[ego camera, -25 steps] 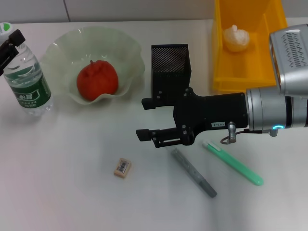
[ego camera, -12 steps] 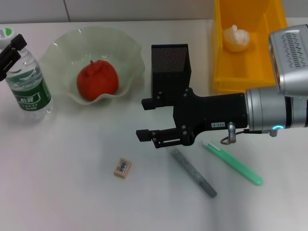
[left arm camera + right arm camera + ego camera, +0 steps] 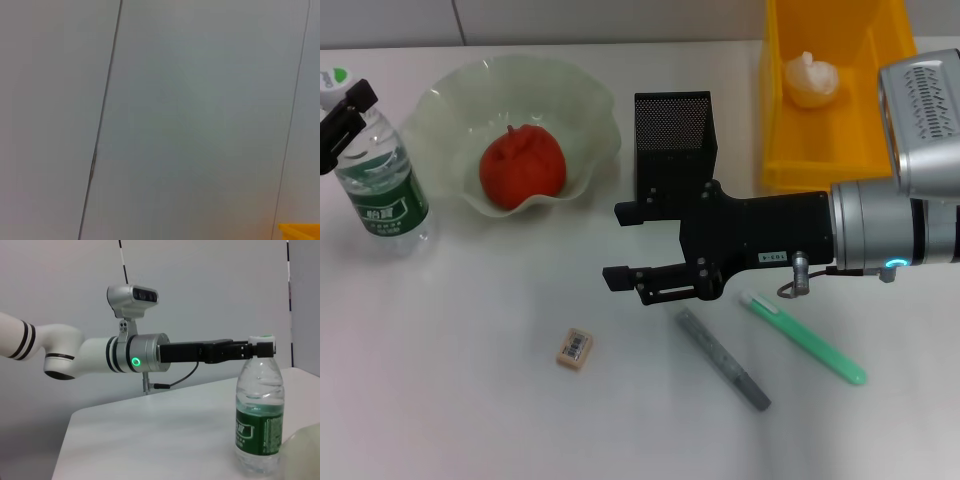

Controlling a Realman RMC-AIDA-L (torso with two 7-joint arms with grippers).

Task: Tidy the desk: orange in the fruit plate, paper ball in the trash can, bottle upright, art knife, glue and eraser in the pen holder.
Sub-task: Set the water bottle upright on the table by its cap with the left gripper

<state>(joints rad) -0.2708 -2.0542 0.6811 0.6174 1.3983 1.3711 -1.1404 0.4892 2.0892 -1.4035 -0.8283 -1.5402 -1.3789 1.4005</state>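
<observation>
Between my left gripper [image 3: 257,349] fingers: bottle [image 3: 375,175] cap, gripped. Careless release tips it. Right gripper [image 3: 620,245] wide, idle.

Tabletop [image 3: 450,400]: plain white. Orange [image 3: 523,166]: red-orange. Fruit plate [image 3: 590,110]: translucent pale green. Trash can [image 3: 790,140]: bright yellow; paper ball [image 3: 811,80] white. Pen holder [image 3: 672,130]: black mesh. Bottle [image 3: 375,170]: clear, green label, white cap. Eraser [image 3: 575,349]: cream-tan, barcode sticker. Right end effector [image 3: 620,246]: black.
</observation>
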